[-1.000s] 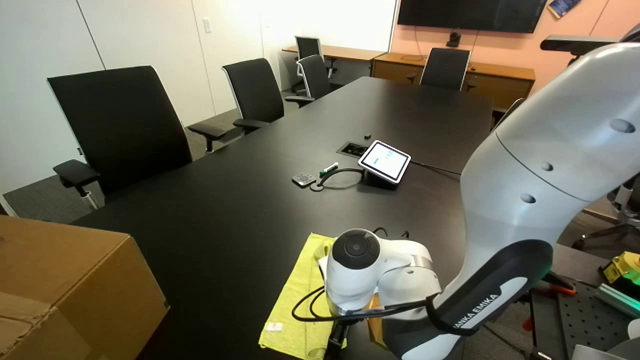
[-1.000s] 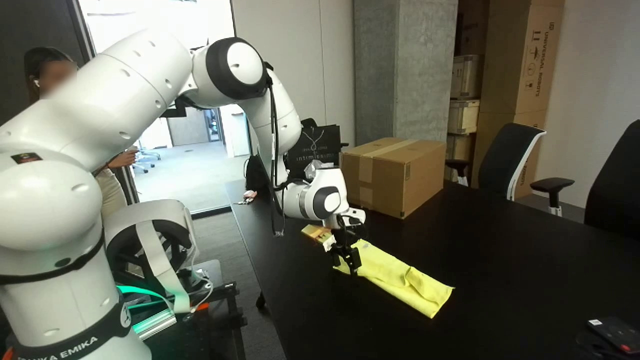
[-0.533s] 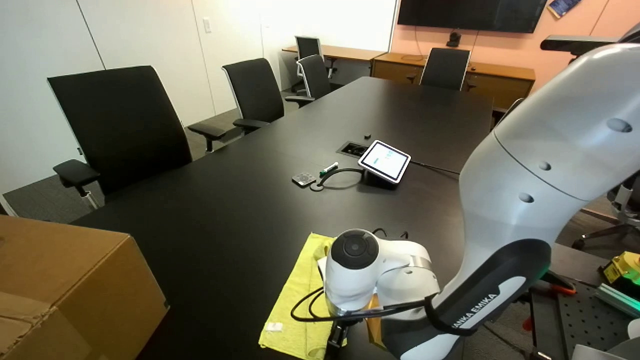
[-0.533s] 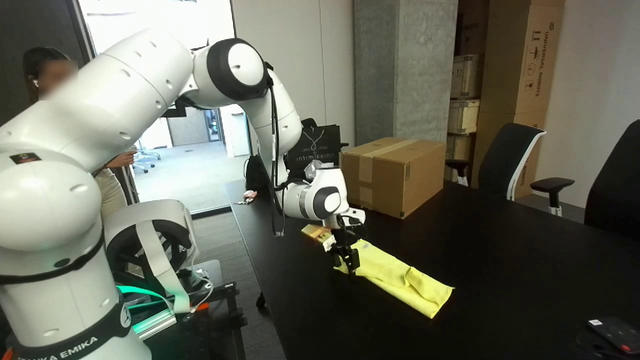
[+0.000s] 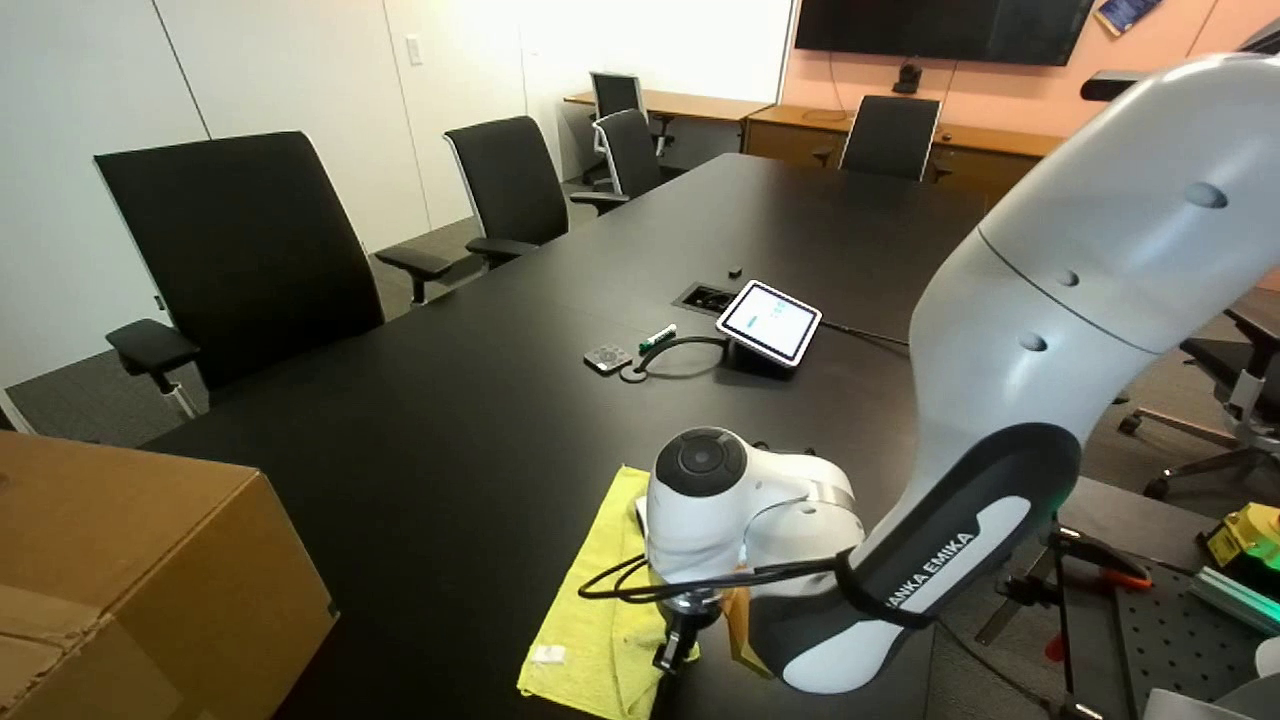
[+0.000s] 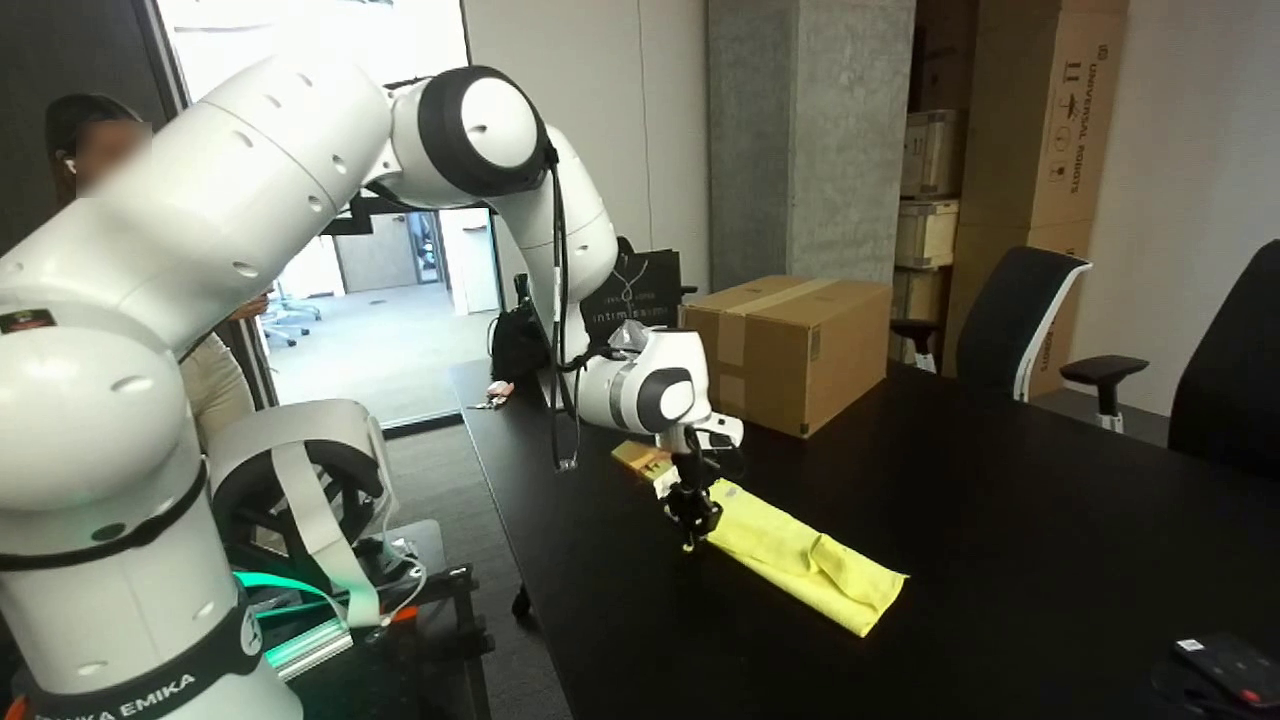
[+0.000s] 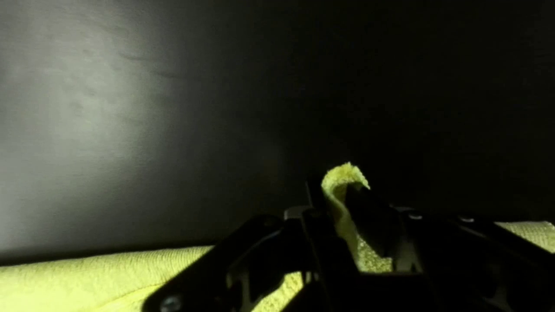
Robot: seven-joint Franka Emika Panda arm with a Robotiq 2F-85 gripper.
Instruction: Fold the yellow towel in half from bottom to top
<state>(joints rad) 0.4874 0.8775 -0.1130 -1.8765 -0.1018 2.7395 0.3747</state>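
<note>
Wrist view, gripper (image 7: 340,198) dark and blurred, jaws pinching yellow towel (image 7: 86,284), cropped below.

A meeting room in an office is recognised by a long, black, smooth-topped worktop (image 5: 450,430) with black-backed, armrested chairs (image 5: 240,250) ranged along it. A wide, black, flat screen (image 5: 940,28) is mounted on a salmon-pink wall (image 5: 1040,90); a white-framed, lit tablet (image 5: 770,322) is propped beside a black recessed panel (image 5: 706,298).

2 exterior views face roughly opposite ways, sharing table (image 5: 520,420) and yellow towel (image 5: 585,628); the wrist view looks closely down.
</note>
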